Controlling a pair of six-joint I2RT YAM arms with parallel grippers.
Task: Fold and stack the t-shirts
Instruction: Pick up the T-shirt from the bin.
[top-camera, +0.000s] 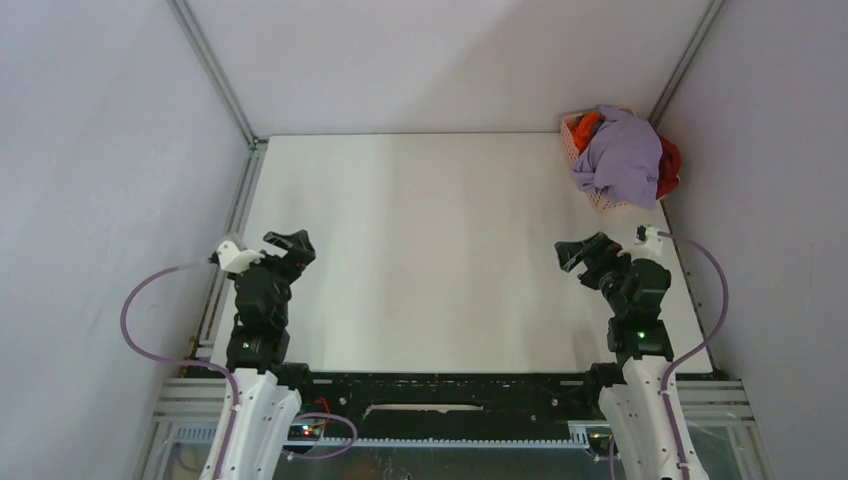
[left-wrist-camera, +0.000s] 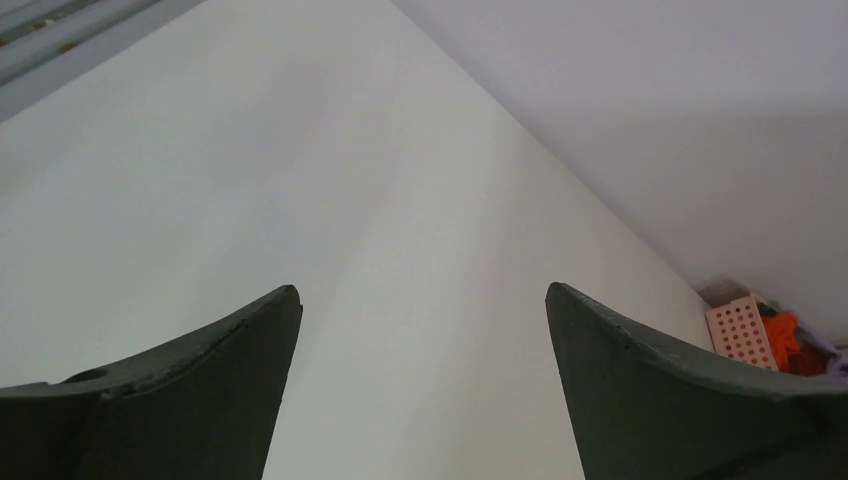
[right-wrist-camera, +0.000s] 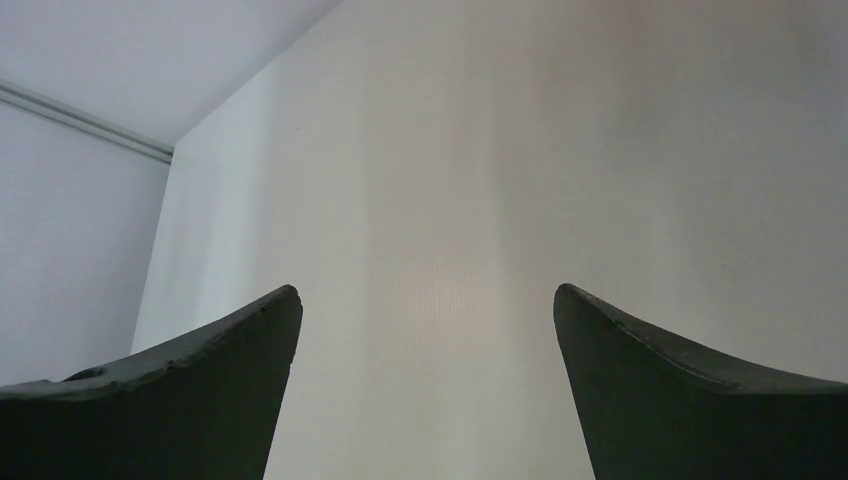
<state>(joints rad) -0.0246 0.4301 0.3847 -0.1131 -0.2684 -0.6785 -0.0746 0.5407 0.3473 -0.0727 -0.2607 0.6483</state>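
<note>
Open desk (top-camera: 440, 250) runs wall to wall. Left gripper (top-camera: 290, 245) and right gripper (top-camera: 578, 252) hover spread; t-shirts (top-camera: 622, 155) heap in the pink basket (top-camera: 572, 138), far-right corner, well beyond both.

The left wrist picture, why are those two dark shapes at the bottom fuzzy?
Left wrist view: those are dark fingers of the left gripper, close to the lens, edges soft; the pink plastic lattice basket far off looks small. Top external view: even light, no glare.
</note>
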